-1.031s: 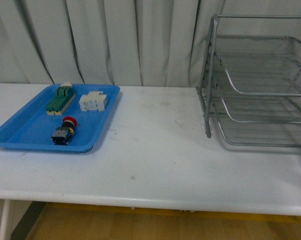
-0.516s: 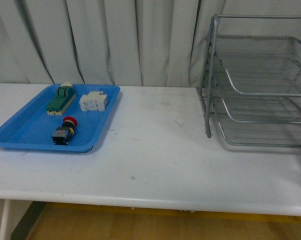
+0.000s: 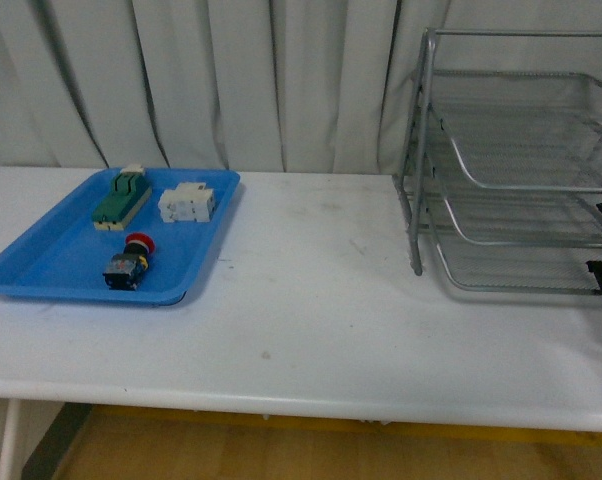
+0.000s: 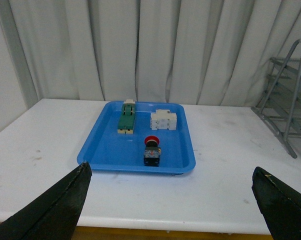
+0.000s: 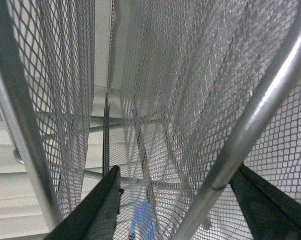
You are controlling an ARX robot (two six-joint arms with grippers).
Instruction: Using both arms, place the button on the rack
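**A:** Where's the button?

**B:** The button (image 3: 129,262) lies on its side in the blue tray (image 3: 41,270), close to the tray's front rim. Its red cap points toward the curtain (image 3: 181,80). Nothing is touching it.

**A:** Anything else in the tray?

**B:** A green block (image 3: 121,198) and a white part (image 3: 187,203) sit side by side at the far end, both apart from the button.

**A:** And the rack?

**B:** The rack (image 3: 521,180) stands upright on the right of the tabletop (image 3: 321,300), well apart from the tray. It has three mesh tiers in a silver frame.

**A:** What about the left jaws?

**B:** They are spread wide and hold nothing. The left wrist view shows them high above the near edge of the tabletop, facing the tray, with the button well ahead of them.

**A:** And the right jaws?

**B:** Those are wide too. In the front view their dark tips show at the right edge, at the rack's lower tiers. The right wrist view is full of mesh, and a silver rail crosses the gap between the jaws. I can't tell whether either jaw touches it.
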